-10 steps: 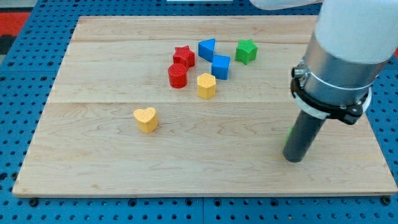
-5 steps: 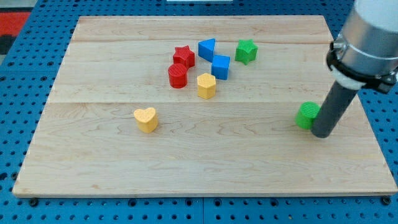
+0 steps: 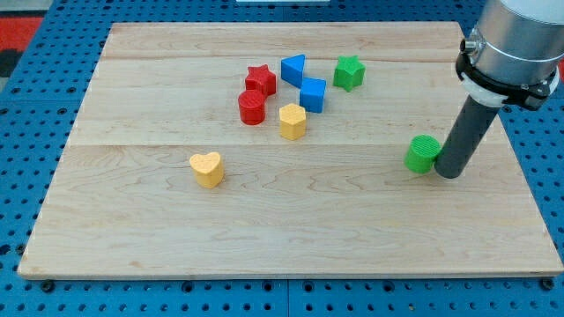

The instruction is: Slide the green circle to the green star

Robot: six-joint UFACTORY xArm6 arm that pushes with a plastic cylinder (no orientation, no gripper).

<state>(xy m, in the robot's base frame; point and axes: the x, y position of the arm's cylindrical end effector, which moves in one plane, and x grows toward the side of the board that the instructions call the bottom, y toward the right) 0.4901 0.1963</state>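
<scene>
Green circle (image 3: 423,153) has slid toward the view's upper left, my tip (image 3: 448,173) seemingly touching its right.

A pale wooden board (image 3: 176,229) carries everything. Far from me in its middle sit a red star (image 3: 260,78), blue triangle (image 3: 293,69), blue cube (image 3: 312,94), red cylinder (image 3: 252,107) and yellow block (image 3: 293,121), with the green star (image 3: 349,72) just right. A yellow heart (image 3: 207,168) lies nearer, left. The green circle (image 3: 422,153) rests right, my tip (image 3: 448,173) touching its right side.
</scene>
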